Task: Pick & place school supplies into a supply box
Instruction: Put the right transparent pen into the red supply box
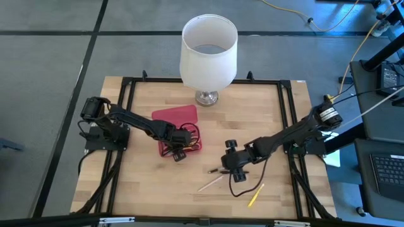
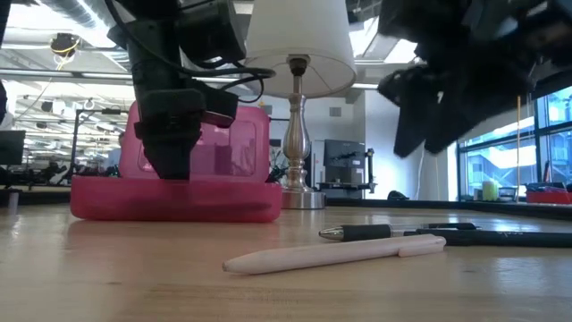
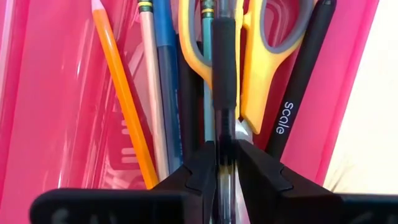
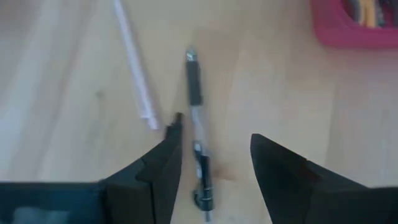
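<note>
Pale pen (image 2: 335,251) on table, red translucent supply box (image 2: 174,199) w/ pens

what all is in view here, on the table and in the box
supply box: one, translucent pink-red, lid open, on the table's left half in front of the lamp
supplies in the box: an orange pencil, a pale pencil, a blue pen, yellow-handled scissors, a black pen marked "scale"
clear pen with black grip: one, between the left fingers, over the box
black-grip pen: one, on the table below the right gripper
pale pen: one, beside it
yellow pencil: one, near the front edge
lamp: one, white shade, silver base, at the back
table: one, light wood
left gripper: black, at the box
right gripper: black, fingers open
</note>
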Robot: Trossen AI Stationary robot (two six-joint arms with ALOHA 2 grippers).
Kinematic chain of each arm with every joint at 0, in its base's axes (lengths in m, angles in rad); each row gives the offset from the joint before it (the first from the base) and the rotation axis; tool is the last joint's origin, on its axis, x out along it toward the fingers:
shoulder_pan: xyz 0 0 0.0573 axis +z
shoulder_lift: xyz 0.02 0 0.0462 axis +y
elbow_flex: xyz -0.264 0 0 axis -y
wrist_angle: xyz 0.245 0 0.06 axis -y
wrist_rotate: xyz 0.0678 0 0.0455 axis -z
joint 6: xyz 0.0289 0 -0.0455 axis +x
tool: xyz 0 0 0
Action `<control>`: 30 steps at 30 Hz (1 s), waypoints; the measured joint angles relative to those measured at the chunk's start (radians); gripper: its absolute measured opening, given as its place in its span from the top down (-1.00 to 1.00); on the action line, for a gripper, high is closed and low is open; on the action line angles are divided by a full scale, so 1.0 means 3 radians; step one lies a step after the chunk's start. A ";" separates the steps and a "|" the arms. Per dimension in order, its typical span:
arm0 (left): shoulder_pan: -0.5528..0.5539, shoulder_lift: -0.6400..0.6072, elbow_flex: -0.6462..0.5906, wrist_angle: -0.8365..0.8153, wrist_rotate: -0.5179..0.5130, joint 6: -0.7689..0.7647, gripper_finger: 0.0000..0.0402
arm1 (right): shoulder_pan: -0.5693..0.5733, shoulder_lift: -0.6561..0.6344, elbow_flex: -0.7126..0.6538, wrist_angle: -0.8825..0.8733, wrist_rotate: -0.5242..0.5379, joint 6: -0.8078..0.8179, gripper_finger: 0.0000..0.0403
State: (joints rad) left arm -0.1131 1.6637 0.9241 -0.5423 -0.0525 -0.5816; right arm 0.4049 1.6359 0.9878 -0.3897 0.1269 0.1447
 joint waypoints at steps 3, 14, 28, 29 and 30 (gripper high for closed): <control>-0.0001 -0.0001 0.0000 0.0000 0.0001 0.0000 0.70 | -0.0001 0.0115 0.0000 -0.0004 0.0027 -0.0075 0.04; -0.0004 0.0005 -0.0005 -0.0001 0.0011 0.0001 0.70 | 0.0000 0.0428 0.0000 -0.0037 0.0029 -0.0117 0.04; -0.0004 0.0005 -0.0005 0.0028 0.0010 0.0001 0.72 | 0.0000 0.0596 0.0015 -0.0145 -0.0094 0.0015 0.26; -0.0004 0.0005 -0.0005 0.0029 0.0009 0.0001 0.71 | 0.0000 0.0597 0.0014 -0.0146 -0.0096 0.0015 0.31; -0.0004 0.0005 -0.0005 0.0030 0.0009 0.0001 0.71 | 0.0001 0.0597 0.0014 -0.0148 -0.0097 0.0014 0.36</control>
State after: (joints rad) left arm -0.1143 1.6653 0.9226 -0.5334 -0.0498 -0.5812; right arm 0.4053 1.8149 0.9920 -0.4340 0.0978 0.1490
